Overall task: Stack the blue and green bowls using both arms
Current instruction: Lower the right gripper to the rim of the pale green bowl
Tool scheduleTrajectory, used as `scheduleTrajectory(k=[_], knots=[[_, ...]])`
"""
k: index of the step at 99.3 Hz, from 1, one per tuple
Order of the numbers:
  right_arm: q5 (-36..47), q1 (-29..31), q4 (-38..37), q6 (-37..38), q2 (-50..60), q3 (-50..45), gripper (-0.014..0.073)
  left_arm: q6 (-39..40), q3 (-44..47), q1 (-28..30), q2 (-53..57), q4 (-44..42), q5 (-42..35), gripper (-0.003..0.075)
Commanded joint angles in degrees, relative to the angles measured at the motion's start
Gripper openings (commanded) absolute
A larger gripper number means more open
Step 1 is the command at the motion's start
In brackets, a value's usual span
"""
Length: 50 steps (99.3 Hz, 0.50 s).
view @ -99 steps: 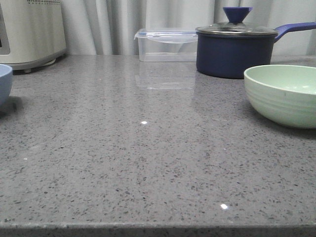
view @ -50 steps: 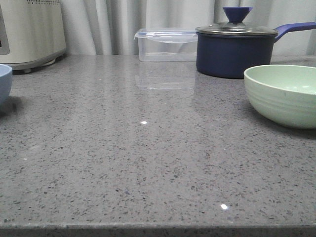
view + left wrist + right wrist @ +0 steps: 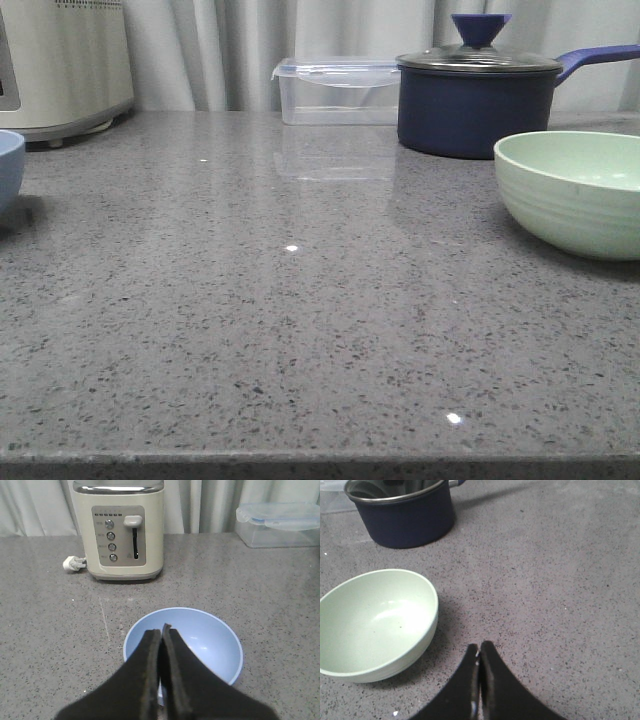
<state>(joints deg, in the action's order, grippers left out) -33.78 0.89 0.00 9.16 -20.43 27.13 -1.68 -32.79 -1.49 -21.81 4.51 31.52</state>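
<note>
The blue bowl [image 3: 210, 640] sits upright on the grey counter in front of a toaster; only its right edge [image 3: 8, 165] shows at the far left of the front view. My left gripper [image 3: 161, 629] is shut, its fingers pressed together over the bowl's near side and hiding the near rim. The green bowl [image 3: 575, 190] sits upright at the right of the counter. In the right wrist view it [image 3: 370, 620] lies beside my right gripper [image 3: 479, 646], which is shut, empty and apart from it. Neither arm shows in the front view.
A navy lidded saucepan [image 3: 475, 105] stands behind the green bowl, its handle pointing right. A clear lidded container [image 3: 335, 90] stands at the back centre. A cream toaster [image 3: 120, 530] with a loose plug [image 3: 72, 564] stands at the back left. Curtains hang behind the counter.
In the front view the blue bowl's visible edge has not shifted. Nothing else has moved.
</note>
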Motion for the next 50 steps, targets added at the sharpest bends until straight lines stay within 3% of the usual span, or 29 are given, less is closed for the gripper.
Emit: scheduleTrajectory(k=[1,14,29,40,50], knots=[[2.1,0.3,-0.6,0.1,-3.0,3.4,0.0000,0.6,-3.9,0.0,-3.3,0.7,-2.0,-0.0020],[0.3,0.3,-0.6,0.1,-4.9,5.0,0.0160,0.6,-4.5,0.0,-5.0,0.7,-3.0,0.0010],[1.0,0.3,-0.6,0.1,-5.1,5.2,0.0388,0.6,-4.5,0.0,-5.0,0.7,-3.3,0.0210],[1.4,0.3,-0.6,0.1,-5.1,5.1,0.0410,0.6,-4.5,0.0,-5.0,0.7,-4.1,0.0371],[0.9,0.3,0.0,0.3,-5.1,5.1,0.0410,0.6,-4.5,0.0,-5.1,0.7,-4.5,0.0410]])
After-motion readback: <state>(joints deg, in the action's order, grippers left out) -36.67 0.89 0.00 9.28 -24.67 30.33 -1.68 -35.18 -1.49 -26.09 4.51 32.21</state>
